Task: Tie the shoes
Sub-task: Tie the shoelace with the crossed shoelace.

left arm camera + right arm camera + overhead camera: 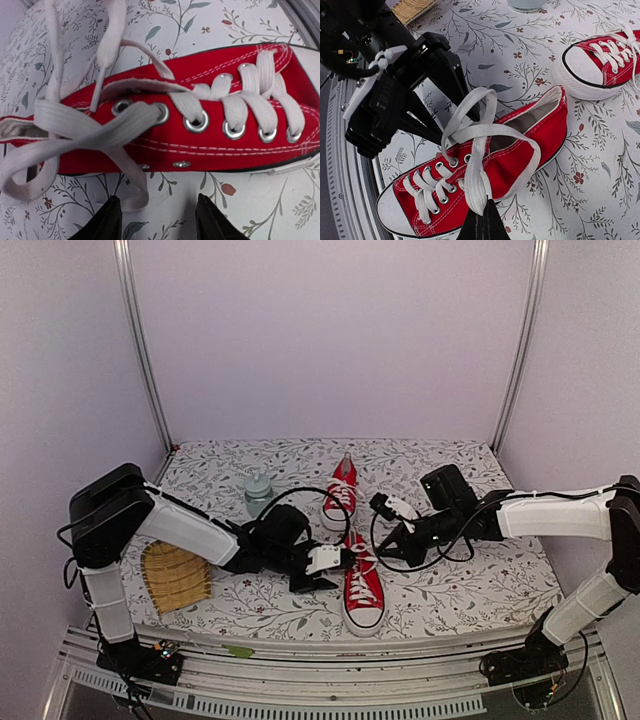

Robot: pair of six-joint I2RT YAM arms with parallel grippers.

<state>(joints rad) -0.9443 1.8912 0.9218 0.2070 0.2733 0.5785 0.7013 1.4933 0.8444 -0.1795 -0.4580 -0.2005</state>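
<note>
near shoe (363, 590): red canvas low-top lying on the floral tablecloth (470, 580) between the two grippers, with its white toe cap toward the arm bases.
far shoe (341, 495): further back on the table, with its toe cap near the heel of the near shoe but not touching it. its laces are threaded through the eyelets.
white lace (477, 185): threaded through the lower eyelets of the near shoe. above them the loose strands cross over the opening, and one rises in a slack loop. no bow shows.
right gripper (482, 220): fingers pressed together, pinching a bunched stretch of the white lace just beside the shoe's side.
left gripper (157, 222): black fingers spread apart at the other side of the near shoe. nothing sits between them, and a lace end lies just past one tip.
pale bottle (258, 492): upright, left of the far shoe.
woven straw piece (175, 577): flat on the cloth at the near left, under the left arm.
</note>
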